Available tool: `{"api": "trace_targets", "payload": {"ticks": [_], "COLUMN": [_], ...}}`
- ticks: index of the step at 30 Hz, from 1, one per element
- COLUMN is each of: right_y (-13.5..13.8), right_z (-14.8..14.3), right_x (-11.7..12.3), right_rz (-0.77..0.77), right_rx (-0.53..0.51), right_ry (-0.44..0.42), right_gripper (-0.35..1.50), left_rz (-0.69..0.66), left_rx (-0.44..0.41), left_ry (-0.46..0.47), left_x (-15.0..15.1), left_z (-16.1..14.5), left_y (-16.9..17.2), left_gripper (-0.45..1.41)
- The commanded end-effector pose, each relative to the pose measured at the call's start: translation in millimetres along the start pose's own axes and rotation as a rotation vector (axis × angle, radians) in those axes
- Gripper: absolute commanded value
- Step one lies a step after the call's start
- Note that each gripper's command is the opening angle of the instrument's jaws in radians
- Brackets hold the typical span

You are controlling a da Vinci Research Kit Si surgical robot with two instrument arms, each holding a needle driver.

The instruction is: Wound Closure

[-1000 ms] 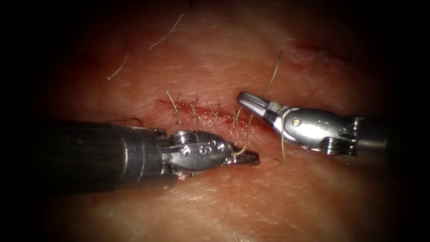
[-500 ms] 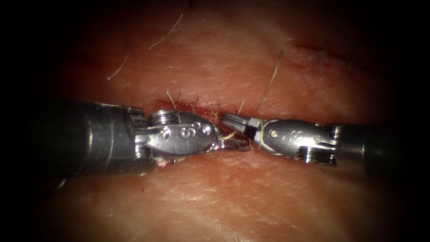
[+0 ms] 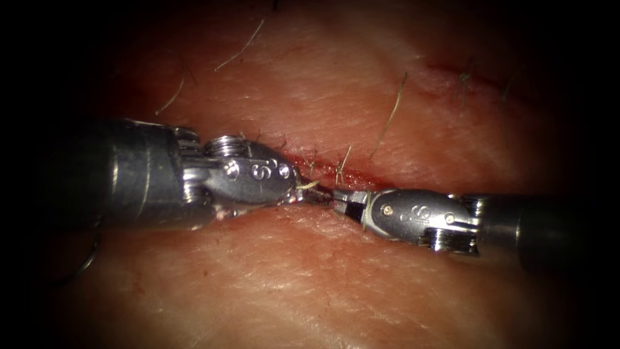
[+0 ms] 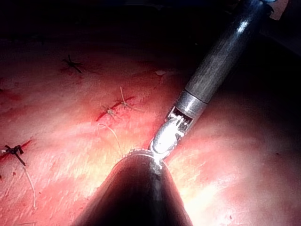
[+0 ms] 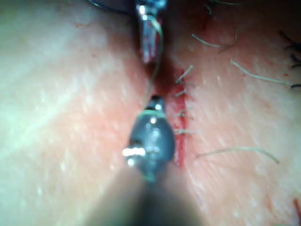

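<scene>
Both my tools are low over the cut in the tissue. A second ago they were well apart; now they are tip to tip. My left tool comes in from the left side and its jaws are clamped on the thread, a short pale piece of which sticks out right at the tip. My right tool comes in from the right, nose almost touching the left one. I cannot tell whether it is open or closed, or whether it has hold of anything. The thread runs from my left tool to a loop lying round the neck of my right tool.

I judge this to be knot tying, with a turn of thread already on the right tool. What comes next asks for a sure grip on the thread, and for the loop not to slide off too soon. I cannot tell where the needle is.

Counting:
- two tools
- two cuts
- one loop on the right tool
- about four stitches along the cut under my tools, each with short cut ends
- three loose pale strands on the tissue above the cut
</scene>
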Motion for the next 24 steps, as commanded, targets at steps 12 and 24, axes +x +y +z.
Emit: {"api": "trace_targets", "payload": {"ticks": [12, 24], "right_y": [-1.7, -2.5], "right_z": [0.8, 0.7], "right_x": [0.3, 0.4], "right_rz": [-0.009, -0.021], "right_rx": [0.036, 0.099], "right_ry": [0.006, 0.011], "right_gripper": [-0.35, -0.35], "left_rz": [0.005, 0.017], "left_rx": [-0.022, -0.020], "left_ry": [-0.066, -0.062], "left_x": [1.2, 2.9], "left_z": [0.0, 0.9], "left_y": [-2.7, -5.7], "left_gripper": [-0.45, -0.45]}}
